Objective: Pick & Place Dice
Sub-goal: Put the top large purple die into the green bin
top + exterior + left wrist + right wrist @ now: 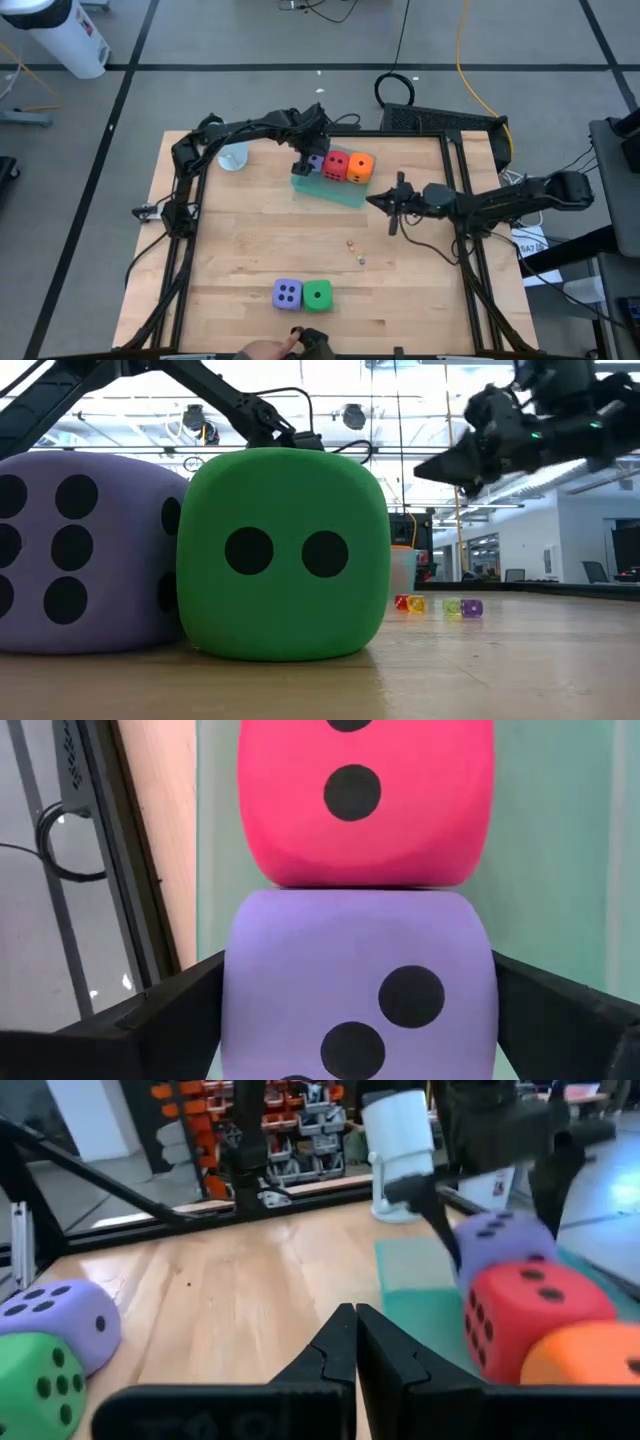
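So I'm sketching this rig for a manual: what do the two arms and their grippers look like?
Both arms are dark, slender and jointed, with black cables trailing along them. The left gripper and right gripper each end in two black, flat, tapering fingers. A small green light shows on the right wrist.

Even, bright overhead light falls on the pale wooden table (pixel 260 240) in the high view, and shadows under the arms are soft and short. In the low view the ceiling lights and windows behind are blown out to white; the green die (pixel 283 555) and the purple die (pixel 85 550) close to the lens look slightly soft, and the dark arm at the upper right is a blurred silhouette. The left wrist view is sharp on the purple die (pixel 355 985) between the fingers (pixel 160 1020). In the right wrist view, the red die (pixel 535 1315) beyond the fingertips is smeared, and the shelves farther off are hazy.
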You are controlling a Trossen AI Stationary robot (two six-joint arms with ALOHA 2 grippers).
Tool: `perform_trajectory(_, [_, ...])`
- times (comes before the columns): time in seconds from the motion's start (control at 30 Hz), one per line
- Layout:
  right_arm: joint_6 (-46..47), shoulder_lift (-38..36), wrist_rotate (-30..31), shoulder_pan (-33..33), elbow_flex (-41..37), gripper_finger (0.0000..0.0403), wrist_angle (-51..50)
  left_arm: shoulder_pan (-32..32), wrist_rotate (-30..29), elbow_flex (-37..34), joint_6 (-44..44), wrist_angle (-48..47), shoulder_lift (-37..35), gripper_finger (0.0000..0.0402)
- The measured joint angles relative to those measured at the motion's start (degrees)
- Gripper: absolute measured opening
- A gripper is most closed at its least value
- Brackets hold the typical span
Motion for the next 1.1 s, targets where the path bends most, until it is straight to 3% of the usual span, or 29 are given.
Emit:
perform_trajectory(0.17, [-4.7, 7.3, -0.6, -4.3, 7.3, 0.0, -0.2, 0.0, 2.1, 0.7, -1.0, -0.2, -0.1, 0.0398])
perform_trajectory(0.4, [-6.6, 21.0, -11.5, -14.4, 18.7, 0.0, -0.7, 0.0, 3.7, 0.8, -1.1, -0.6, -0.1, 0.04])
perform_trajectory(0.53, [-6.5, 28.1, -13.9, -18.2, 23.7, 0.0, -1.8, 0.0, 4.7, 0.8, -1.1, -0.7, -0.1, 0.04])
perform_trajectory(0.8, [-5.0, 38.1, -15.4, -21.6, 29.0, 0.0, 0.3, 0.0, 7.1, 0.9, -1.8, -0.7, -0.1, 0.04])
perform_trajectory(1.1, [-5.2, 42.9, -18.7, -22.0, 34.1, 0.0, 1.4, -0.9, 7.5, 0.9, -1.7, -1.3, -0.2, 0.04])
